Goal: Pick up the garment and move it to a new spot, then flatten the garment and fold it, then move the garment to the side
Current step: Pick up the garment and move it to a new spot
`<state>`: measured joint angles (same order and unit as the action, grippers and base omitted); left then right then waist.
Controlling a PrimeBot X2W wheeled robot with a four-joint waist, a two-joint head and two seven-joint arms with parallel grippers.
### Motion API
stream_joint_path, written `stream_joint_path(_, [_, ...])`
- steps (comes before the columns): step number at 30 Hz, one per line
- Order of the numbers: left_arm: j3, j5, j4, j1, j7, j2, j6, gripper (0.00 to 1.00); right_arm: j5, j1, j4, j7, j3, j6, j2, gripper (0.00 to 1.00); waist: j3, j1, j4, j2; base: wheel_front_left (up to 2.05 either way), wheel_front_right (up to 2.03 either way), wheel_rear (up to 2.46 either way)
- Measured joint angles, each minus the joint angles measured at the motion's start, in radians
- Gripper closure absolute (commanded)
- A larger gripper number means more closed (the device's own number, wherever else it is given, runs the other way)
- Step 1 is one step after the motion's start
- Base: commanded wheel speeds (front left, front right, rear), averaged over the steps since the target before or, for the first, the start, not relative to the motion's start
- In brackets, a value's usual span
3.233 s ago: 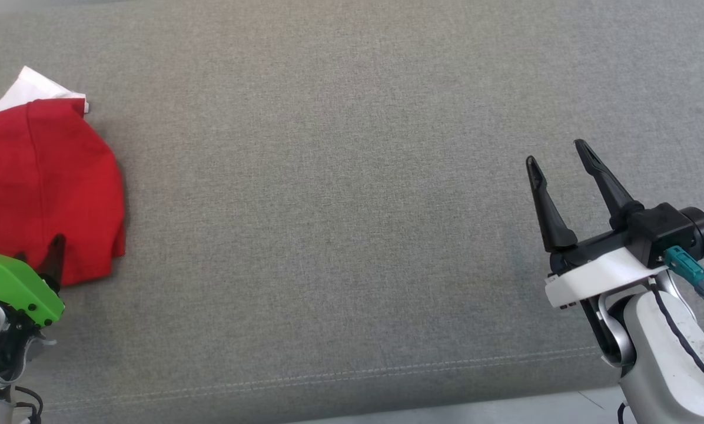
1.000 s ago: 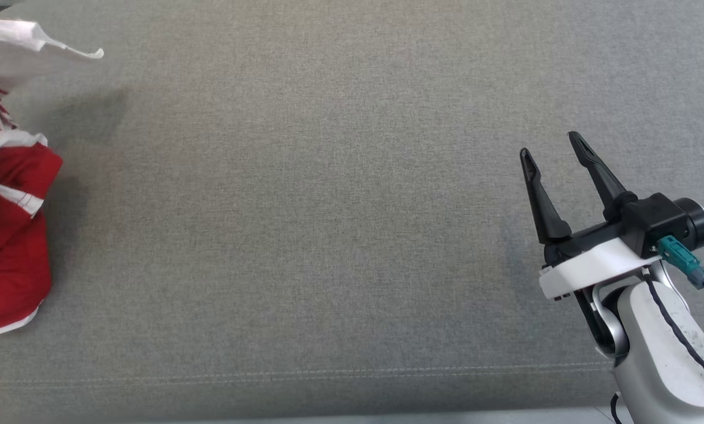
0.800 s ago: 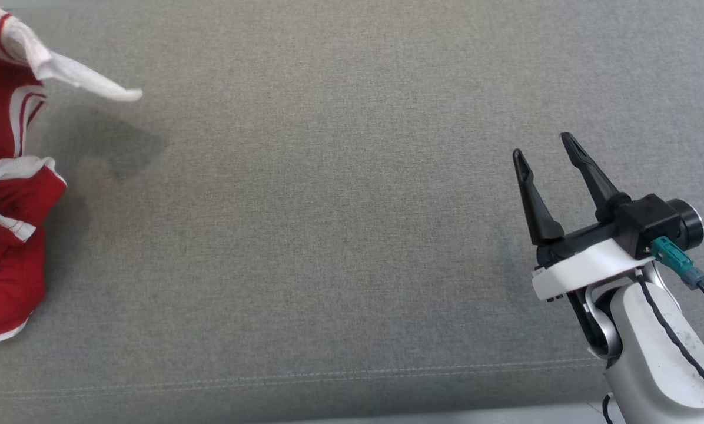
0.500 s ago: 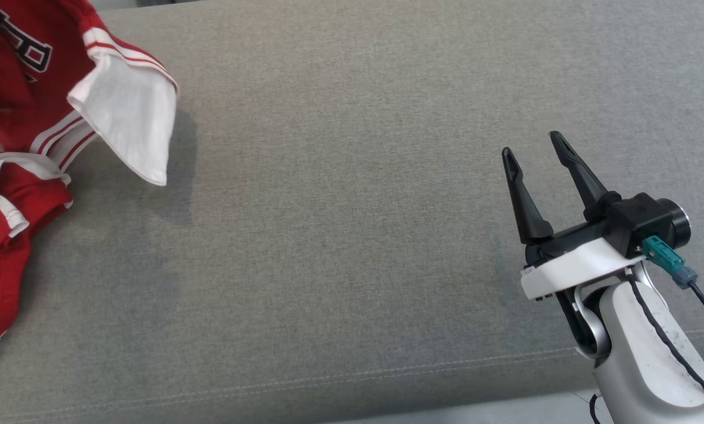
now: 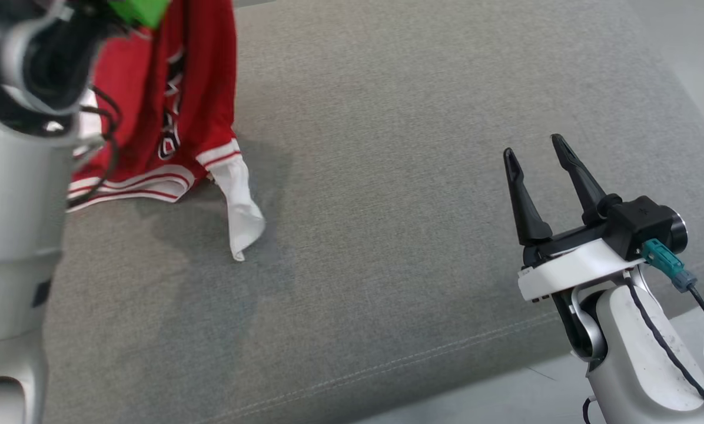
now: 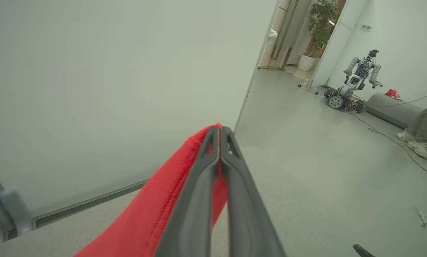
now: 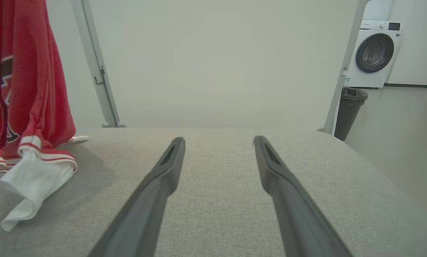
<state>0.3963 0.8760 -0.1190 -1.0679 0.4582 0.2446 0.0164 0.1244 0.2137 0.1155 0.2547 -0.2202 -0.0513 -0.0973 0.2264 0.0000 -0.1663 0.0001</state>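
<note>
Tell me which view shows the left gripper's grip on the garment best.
The left wrist view: the left gripper is shut on a red fold of the garment. The head view shows the garment hanging, its white sleeve resting on the cushion. The right wrist view shows the hanging cloth side-on.

White washing machine (image 7: 375, 53) at upper right of right wrist view; dark waste bin (image 7: 349, 112) just lower left of it. Potted plant (image 6: 320, 21) at top of left wrist view.

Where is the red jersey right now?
The red jersey hangs at the head view's upper left, pinched in the left tool, its white sleeve resting on the grey cushion.
</note>
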Motion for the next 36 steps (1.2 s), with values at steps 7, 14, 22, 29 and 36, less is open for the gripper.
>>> stream_joint_path(7, [0.126,-0.024,-0.004,0.068,0.008,-0.099,0.0,1.0,0.002,-0.023,0.0,0.0,-0.007,0.0,0.012,0.0,-0.015,0.0,-0.096,0.0,0.0,0.0,0.0])
stream_joint_path(14, [0.182,-0.027,-0.016,0.09,0.0,-0.191,0.011,1.0,0.008,-0.06,0.0,0.0,-0.011,0.0,0.021,0.0,-0.028,0.0,-0.195,0.0,0.0,0.0,0.0])
stream_joint_path(22, [0.182,-0.02,-0.013,0.072,-0.038,-0.217,0.024,1.0,0.008,-0.068,0.01,0.0,-0.016,-0.001,0.028,0.0,-0.044,0.0,-0.307,0.0,0.0,0.0,0.0])
stream_joint_path(29, [0.044,0.051,-0.003,-0.047,-0.151,-0.227,0.071,1.0,0.01,-0.116,0.012,0.0,0.013,0.0,0.029,0.0,-0.075,0.0,-0.36,0.0,0.0,0.0,0.0])
stream_joint_path(36, [0.06,0.003,-0.135,-0.025,-0.149,-0.215,0.081,1.0,0.018,-0.122,0.001,0.0,0.022,-0.001,0.031,0.0,-0.088,0.0,-0.332,0.0,0.0,0.0,0.0])
